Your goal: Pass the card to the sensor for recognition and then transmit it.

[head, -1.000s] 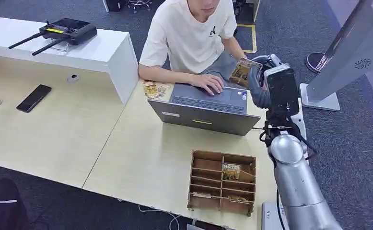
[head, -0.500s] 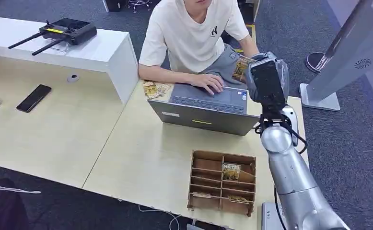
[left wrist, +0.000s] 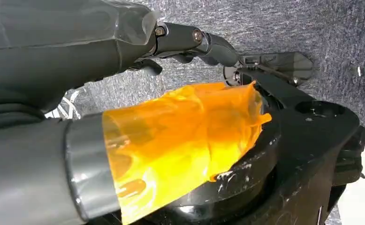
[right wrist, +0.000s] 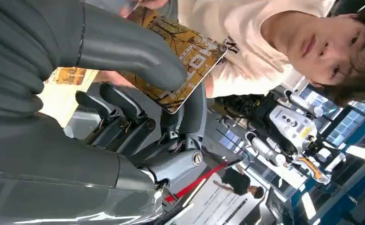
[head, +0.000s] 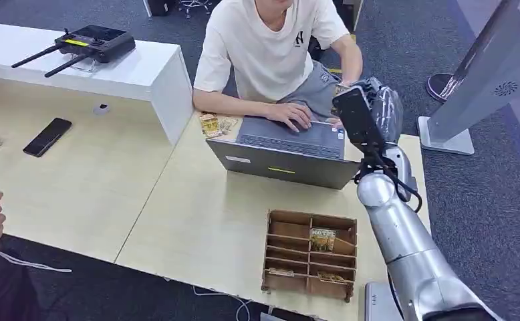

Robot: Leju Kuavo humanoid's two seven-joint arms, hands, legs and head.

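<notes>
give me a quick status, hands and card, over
Right hand pinching the card, raised beside the laptop. Left hand holds nothing. Person seated just beyond the card, one hand on the keyboard.

Yellow-brown printed card (right wrist: pixel 185 47), pinched in right hand (right wrist: pixel 124 89), near person's chest

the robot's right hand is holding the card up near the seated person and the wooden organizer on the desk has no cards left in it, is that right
Not quite. The right hand does hold the card up near the person, but the wooden organizer is not empty: the head view shows a card standing in one compartment.
</notes>
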